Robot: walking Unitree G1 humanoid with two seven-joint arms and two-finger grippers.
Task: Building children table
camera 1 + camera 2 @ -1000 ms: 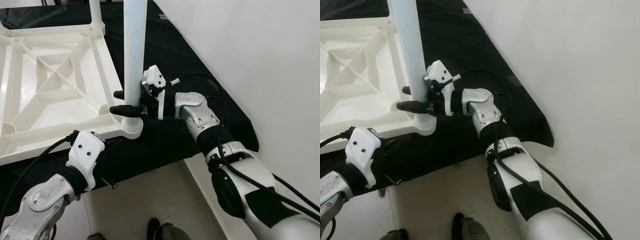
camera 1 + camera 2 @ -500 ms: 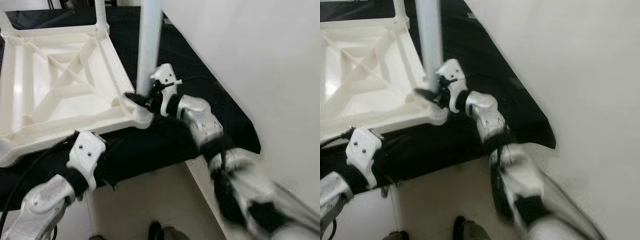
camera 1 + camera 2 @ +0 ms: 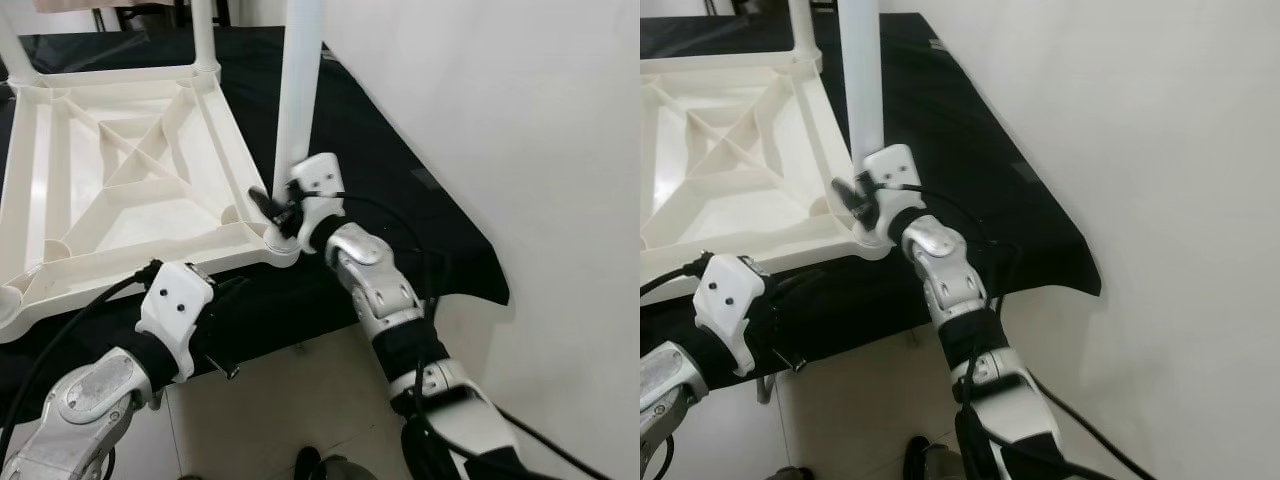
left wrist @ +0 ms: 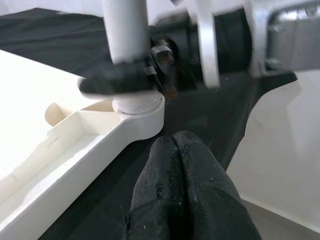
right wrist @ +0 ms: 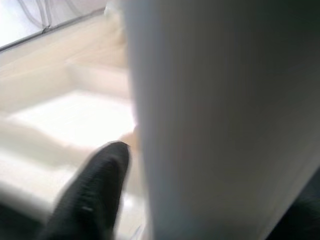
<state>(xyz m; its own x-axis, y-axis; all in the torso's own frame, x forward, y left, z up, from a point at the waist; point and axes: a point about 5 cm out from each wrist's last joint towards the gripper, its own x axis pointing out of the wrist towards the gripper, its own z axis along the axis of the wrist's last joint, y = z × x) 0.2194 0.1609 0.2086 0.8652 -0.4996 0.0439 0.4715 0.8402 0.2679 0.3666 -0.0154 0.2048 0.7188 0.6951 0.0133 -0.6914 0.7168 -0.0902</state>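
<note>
Right tool (image 3: 272, 207) around table leg (image 3: 298, 95)

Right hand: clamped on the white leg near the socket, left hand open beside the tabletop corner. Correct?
Not quite. The left hand is shut, its two fingers pressed together, as the left wrist view shows. The right hand is not clamped either: it is open around the leg near the socket at the tabletop corner.

Two silver jointed arms with black bands and black cables along them. White wrist housing with two small screws on the left arm (image 3: 95, 395); white bracket and black cable loop on the right arm (image 3: 385, 300). Long black textured fingers (image 4: 185, 200), matte.
</note>
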